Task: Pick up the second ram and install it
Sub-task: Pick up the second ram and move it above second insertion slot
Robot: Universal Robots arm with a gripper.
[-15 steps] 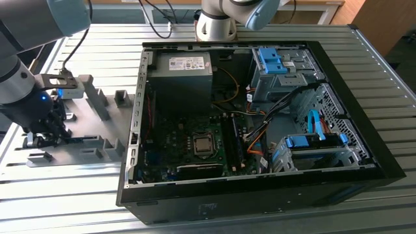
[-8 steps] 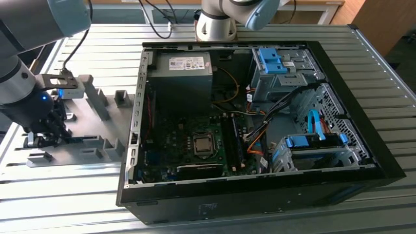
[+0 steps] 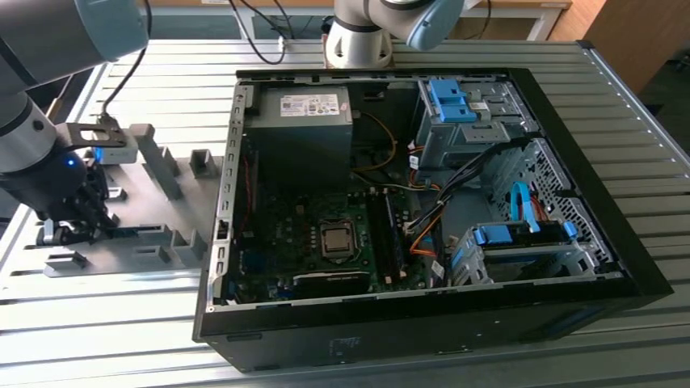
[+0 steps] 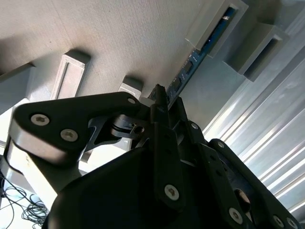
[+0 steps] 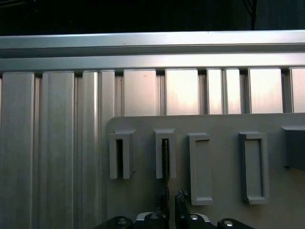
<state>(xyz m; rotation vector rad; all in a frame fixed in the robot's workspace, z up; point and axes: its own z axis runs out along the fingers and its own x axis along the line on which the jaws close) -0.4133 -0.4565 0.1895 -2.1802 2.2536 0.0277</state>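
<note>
Black tool linkages and screws are seen closest in the second wrist view, and the two fingers are slightly apart at the near end of the second ram, not yet clenched on it. The blue stick, with its dark chips, stands on edge. Its long axis runs straight away from the tool along the grey fixture plate, and its far end is seated in the groove of a slotted block.

In the first wrist view the second ram is seen edge-on as a thin dark line. It leads from the tool into one slotted block in a row of such blocks, and it points toward the ribbed metal bench beyond the plate's edge.

In the exterior view the arm is lowered over the fixture plate at the exterior view's left, with the tool down among the blocks. The opened computer case lies well apart on the bench, toward the exterior view's right.
</note>
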